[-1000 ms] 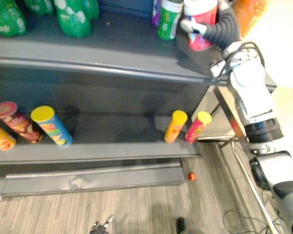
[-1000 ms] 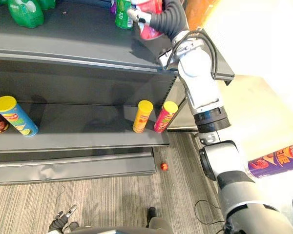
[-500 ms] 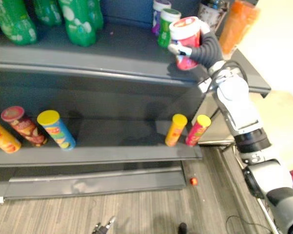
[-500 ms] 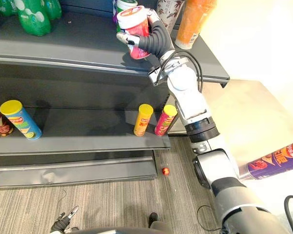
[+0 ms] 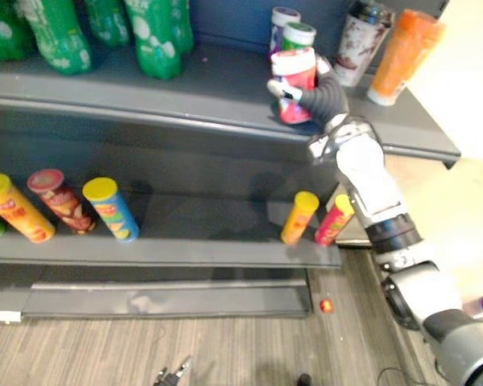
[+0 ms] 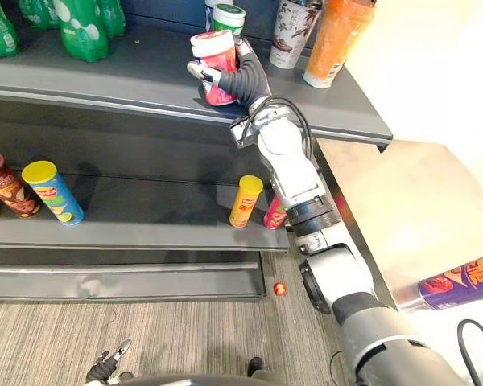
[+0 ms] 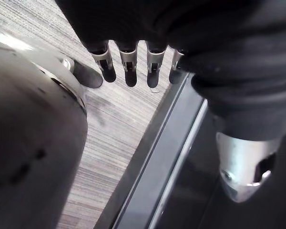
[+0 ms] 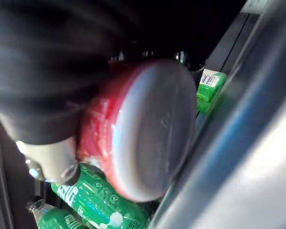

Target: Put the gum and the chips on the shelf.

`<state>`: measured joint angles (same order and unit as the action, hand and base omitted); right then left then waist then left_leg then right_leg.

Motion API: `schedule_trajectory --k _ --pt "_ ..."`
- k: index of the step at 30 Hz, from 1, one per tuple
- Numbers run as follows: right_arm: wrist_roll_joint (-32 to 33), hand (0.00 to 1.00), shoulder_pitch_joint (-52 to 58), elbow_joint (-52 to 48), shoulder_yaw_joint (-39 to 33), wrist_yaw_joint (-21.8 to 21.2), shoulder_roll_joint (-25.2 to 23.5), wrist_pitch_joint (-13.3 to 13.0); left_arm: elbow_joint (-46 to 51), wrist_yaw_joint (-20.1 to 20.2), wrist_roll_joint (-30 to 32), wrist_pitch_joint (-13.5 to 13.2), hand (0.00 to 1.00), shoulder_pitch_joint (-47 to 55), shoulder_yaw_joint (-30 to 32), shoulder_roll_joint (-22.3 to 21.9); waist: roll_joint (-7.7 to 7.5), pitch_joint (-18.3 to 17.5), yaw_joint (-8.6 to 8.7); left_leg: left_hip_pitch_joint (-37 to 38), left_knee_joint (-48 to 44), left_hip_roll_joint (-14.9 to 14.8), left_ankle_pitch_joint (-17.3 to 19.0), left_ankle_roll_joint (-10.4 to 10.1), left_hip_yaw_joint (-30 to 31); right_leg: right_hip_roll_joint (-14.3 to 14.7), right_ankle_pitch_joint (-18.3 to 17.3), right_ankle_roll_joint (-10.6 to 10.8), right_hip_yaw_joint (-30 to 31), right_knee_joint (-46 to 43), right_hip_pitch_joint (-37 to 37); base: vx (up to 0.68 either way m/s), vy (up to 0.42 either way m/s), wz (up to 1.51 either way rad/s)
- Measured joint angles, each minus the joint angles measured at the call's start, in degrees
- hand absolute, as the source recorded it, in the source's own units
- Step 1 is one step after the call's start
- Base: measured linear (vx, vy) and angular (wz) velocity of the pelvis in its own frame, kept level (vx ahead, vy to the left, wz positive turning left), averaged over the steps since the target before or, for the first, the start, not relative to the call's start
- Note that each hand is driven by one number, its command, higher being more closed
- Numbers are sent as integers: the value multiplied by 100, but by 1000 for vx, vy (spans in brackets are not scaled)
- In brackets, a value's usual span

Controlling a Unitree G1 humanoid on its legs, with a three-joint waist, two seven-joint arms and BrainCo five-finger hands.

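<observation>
- Right wrist view: my right hand (image 8: 47, 160) has its fingers and thumb wrapped round the red gum tub (image 8: 143, 129). The pale base faces this camera.
- In the left eye view the tub (image 5: 292, 76) sits in that hand (image 5: 318, 92) close to upright, lid uppermost and leaning a little.
- Directly under the tub is the front part of the top shelf (image 5: 185, 104). I cannot tell whether the base touches the deck or hangs just above it.
- So the coming move turns on the vertical. My read is that the tub's long axis needs to be stood straight, lowered until the base seats, and only then released.
- Just beyond the fingertips stand a green-lidded tub (image 5: 298, 36) and, behind it, a purple-lidded tub (image 5: 284, 18). Pushing further in risks a knock.
- Right of the hand and further back stand a patterned cup (image 5: 361, 40) and an orange cup (image 5: 402, 48). Well to its left are green bottles (image 5: 157, 36).
- Below the hand, on the lower shelf, a yellow can (image 5: 299, 217) and a pink can (image 5: 334, 219) stand side by side.
- Well away, low on the right, a purple chips can (image 6: 459, 281) lies on its side. I judge it the second item, nearer the right arm.
- My left hand (image 7: 152, 67) hangs low over the floor (image 7: 109, 119), fingers loose and holding nothing.
</observation>
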<state>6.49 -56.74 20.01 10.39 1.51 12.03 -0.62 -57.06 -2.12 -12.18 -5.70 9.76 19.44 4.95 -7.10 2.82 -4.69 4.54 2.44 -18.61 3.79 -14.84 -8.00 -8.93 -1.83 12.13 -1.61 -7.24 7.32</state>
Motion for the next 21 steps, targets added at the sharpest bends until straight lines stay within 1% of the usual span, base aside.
schedule_trajectory --k 3,4,6,7,8,12,15,20,21 --pt "-62 100 -4 126 -326 182 -184 4 3 -16 -2 5 0 -1 3 -2 12 8 -6 -44 -43 -3 0 0 70 -9 0 0 -40 0 -16 -17 -2 10" --pt "-153 100 -4 179 -390 288 -196 42 1 -27 -2 8 0 0 3 -6 27 18 -25 -44 -52 -3 0 -1 84 -13 -1 0 -56 0 -38 -27 -2 6" --pt "-172 100 -3 233 -445 344 -206 74 -3 -41 -3 18 0 6 7 -6 38 26 -33 -46 -56 -8 0 -2 94 -15 -1 -1 -78 0 -57 -25 0 6" --pt "-213 100 -3 238 -533 381 -267 97 -3 -55 -3 25 0 6 11 -6 71 49 -38 -54 -58 -10 -1 -3 101 -15 -2 -1 -82 0 -56 0 0 0" --pt "-267 100 -2 240 -629 473 -397 117 -4 -94 -1 59 0 6 12 -6 72 49 -34 -55 -60 -10 -1 -4 102 -15 -2 -1 -82 0 -56 0 0 0" --pt "-497 100 35 171 -683 568 -470 116 -2 -152 0 87 0 4 15 -5 78 53 -36 -70 -65 -10 -1 -4 117 -17 -3 -1 -95 0 -55 1 0 1" --pt "-831 100 240 -126 -781 639 -635 98 2 -171 2 87 0 0 11 -4 79 54 -26 -140 -93 -10 -1 -5 207 -26 -5 -1 -143 -1 -49 5 0 7" --pt "-1161 100 468 -340 -781 765 -649 27 2 -195 21 87 0 -41 -9 -7 91 63 -66 -182 -162 -11 9 -14 235 -35 -13 -10 -171 -23 -60 -4 0 3" --pt "-1305 100 594 -473 -782 793 -717 -30 3 -204 109 84 0 -47 -13 -7 103 72 -62 -193 -180 -14 10 -15 252 -37 -21 -18 -182 -51 -56 -17 0 5"
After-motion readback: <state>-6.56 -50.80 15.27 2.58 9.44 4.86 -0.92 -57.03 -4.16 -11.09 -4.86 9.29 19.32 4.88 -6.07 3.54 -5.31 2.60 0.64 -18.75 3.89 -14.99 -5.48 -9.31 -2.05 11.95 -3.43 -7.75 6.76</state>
